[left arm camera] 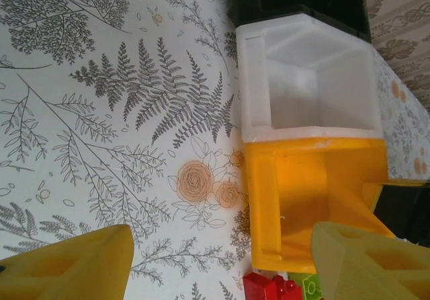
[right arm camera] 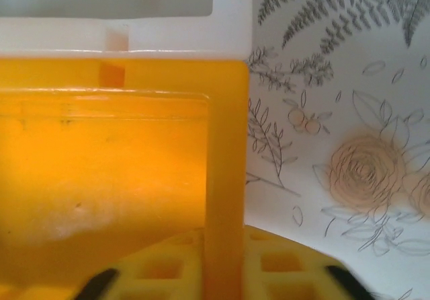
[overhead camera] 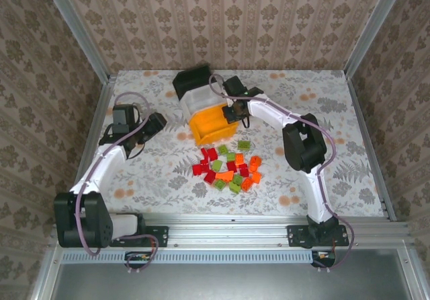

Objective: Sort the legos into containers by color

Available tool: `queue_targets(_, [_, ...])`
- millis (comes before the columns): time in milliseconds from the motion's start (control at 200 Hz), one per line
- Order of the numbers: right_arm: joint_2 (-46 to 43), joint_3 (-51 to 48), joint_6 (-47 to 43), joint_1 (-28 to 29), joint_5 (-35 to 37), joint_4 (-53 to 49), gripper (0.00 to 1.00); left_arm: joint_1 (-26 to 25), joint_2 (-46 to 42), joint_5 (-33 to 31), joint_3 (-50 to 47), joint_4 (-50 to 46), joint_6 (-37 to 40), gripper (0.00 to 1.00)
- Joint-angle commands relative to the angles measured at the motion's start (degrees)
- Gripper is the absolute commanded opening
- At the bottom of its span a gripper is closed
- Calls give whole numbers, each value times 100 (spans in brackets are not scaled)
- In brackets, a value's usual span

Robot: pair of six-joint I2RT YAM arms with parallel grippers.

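Though blurred, fingers (right arm camera: pixel 158 268) seemingly astride orange bin (right arm camera: pixel 101 165).

Red, orange and light-green legos (overhead camera: pixel 227 175) dot a white tablecloth (overhead camera: pixel 154 169) printed with grey ferns and peach roses; farther off, a black bin (overhead camera: pixel 188 81), a white bin (overhead camera: pixel 195 105) and a yellow-orange bin (overhead camera: pixel 205 138), beige damask walls (overhead camera: pixel 228 24) behind.

On the table (overhead camera: pixel 161 172), far bin (overhead camera: pixel 193 81), middle bin (overhead camera: pixel 200 103) and near bin (overhead camera: pixel 209 129) touch in a row, legos (overhead camera: pixel 228 167) scattered just before them, right gripper (overhead camera: pixel 231 114) astride the near bin's right wall.
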Motion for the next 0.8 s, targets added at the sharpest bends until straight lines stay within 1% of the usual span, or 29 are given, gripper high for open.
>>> queue_targets(0, [139,476,-638,-44,585,-17,44,-213,398,35,164,221,127,71])
queue_targets(95, [-207,450,-541,-54,589,-16,57,-417,726,18,352,291,186,70])
queue_targets(155, [-521,322,-293,-30,798,15,64,-518,878,-1,415,381,174,70])
queue_targets(220, [-882,234,245,27,1113,-238,68,-653,1052,-6,489,502,171,70])
queue_targets(270, [-1227,-90,666,129,1092,-259,70,-761,1266,-27,612,555,197,68])
queue_targets(305, [-1502,-454,886,251,1066,-157,70,-838,1443,-20,761,517,221,62])
queue_targets(375, [-1978,-1132,1146,543,1225,2,70,-1003,1895,-5,1177,128,342,40])
queue_targets(425, [-2277,-1548,1340,662,1391,50,69,-1143,2115,-69,1344,-111,444,27])
queue_targets(520, [-2878,-2317,1623,702,1268,269,68,-1345,2260,-527,1280,-426,399,14])
queue_targets(580, [-3234,-2700,1757,702,1210,380,68,-1396,2352,-700,1169,-392,262,9])
queue_targets(655, [-3585,-3031,1831,710,1153,443,67,-1470,2621,-768,1229,-347,121,0])
queue_targets(800, [-4042,-3408,1778,672,1260,398,67,-1756,3102,-915,1521,-410,-55,0])
